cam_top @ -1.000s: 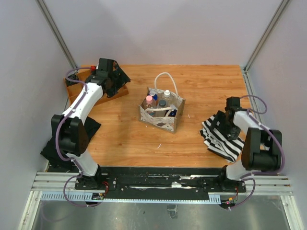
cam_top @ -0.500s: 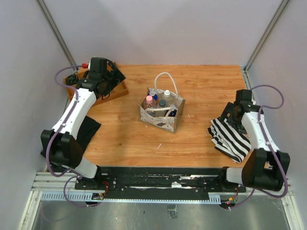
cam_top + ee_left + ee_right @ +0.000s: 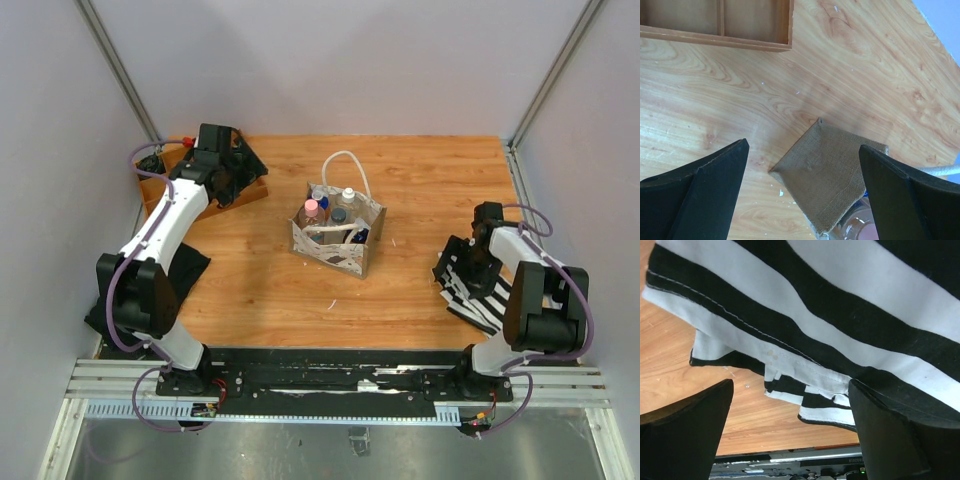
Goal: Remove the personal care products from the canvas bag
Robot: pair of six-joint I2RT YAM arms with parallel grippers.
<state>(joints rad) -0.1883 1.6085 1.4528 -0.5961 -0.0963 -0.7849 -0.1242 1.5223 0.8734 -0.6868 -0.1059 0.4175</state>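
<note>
Nearest the arm bases, on the right, the right gripper [image 3: 790, 390] hangs low over the striped cloth [image 3: 472, 292]. Its jaws are spread with nothing between them, and whether a finger touches the fabric cannot be told. On the near left a black cloth [image 3: 186, 270] lies at the table [image 3: 430, 180] edge. At mid-table the canvas bag [image 3: 330, 255] stands upright and open, well apart from both grippers. The products are all inside it: the pink-capped bottle [image 3: 311, 208], a blue-capped bottle [image 3: 322, 199] and the white-capped bottle [image 3: 348, 196] stand packed close together, with nothing yet taken out. The white rope handles [image 3: 345, 160] arch over the opening. Farther back on the left, the left gripper [image 3: 804, 145] hovers above bare wood between the bag and the wooden tray [image 3: 715, 40], jaws wide apart and empty; its camera catches one corner of the bag. Assessed risks are as follows. The bag is soft and probably light, so a bottle drawn up by one arm may drag the whole bag off the table or tip it unless the other arm steadies it. A finger entering from above may snag a handle loop. The tight packing leaves little room for a wide-spread jaw, which could knock a neighbouring bottle over. The right arm, lifting off carelessly, could pull the striped cloth along.
</note>
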